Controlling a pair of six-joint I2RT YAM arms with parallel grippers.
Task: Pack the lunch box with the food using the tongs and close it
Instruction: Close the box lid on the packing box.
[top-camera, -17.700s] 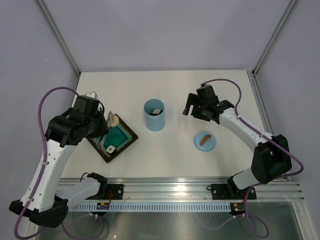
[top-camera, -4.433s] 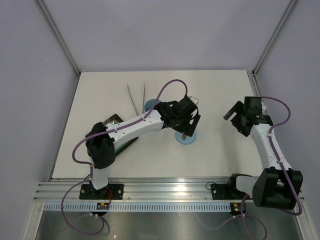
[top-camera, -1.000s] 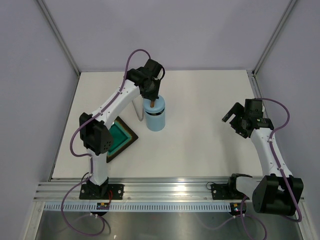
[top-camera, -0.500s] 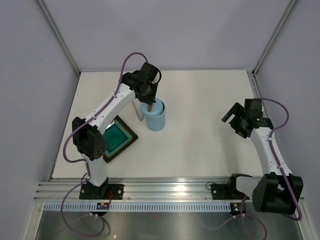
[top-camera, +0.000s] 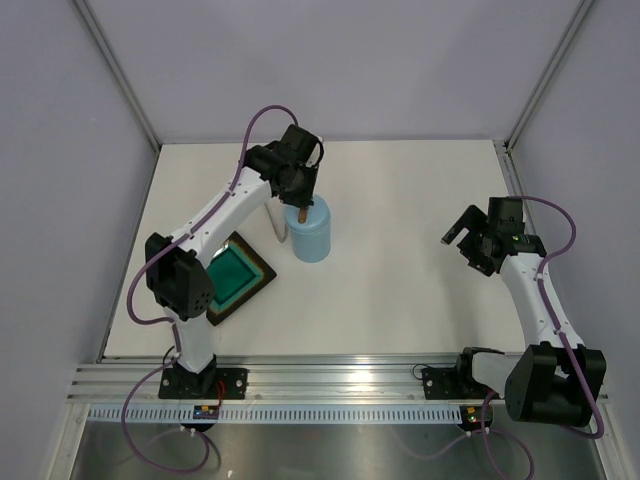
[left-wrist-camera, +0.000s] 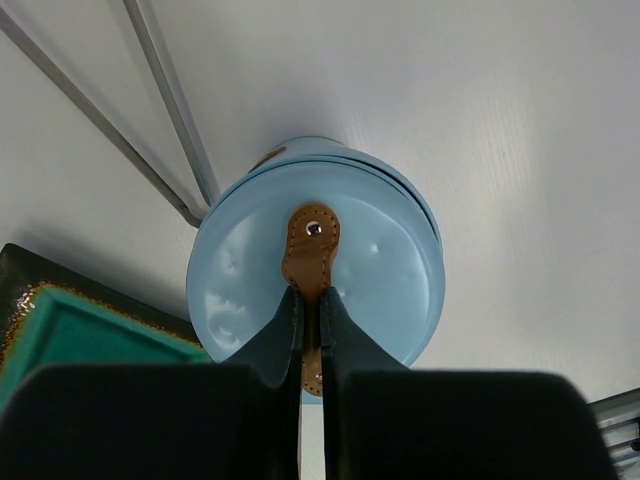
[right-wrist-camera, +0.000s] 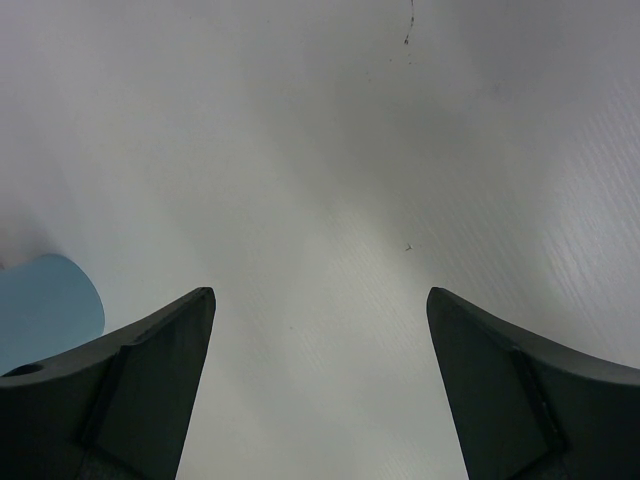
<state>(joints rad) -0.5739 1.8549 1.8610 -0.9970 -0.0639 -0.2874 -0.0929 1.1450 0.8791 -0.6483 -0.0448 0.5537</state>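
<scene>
Left wrist: left fingers (left-wrist-camera: 274, 348) clamp lid handle (left-wrist-camera: 310, 248); right fingers (right-wrist-camera: 150, 372) splayed.

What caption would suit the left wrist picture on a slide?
Shut left fingers pinch the lid's brown handle atop the blue lunch box, tongs and tray alongside.

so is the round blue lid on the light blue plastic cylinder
On: lid sits atop the cylinder; left gripper shut on its brown handle. Fully seated, cannot tell.

Bright even light, soft shadows, faint glare (on lid (left-wrist-camera: 375, 275)), blurred wrist-view foregrounds
</scene>
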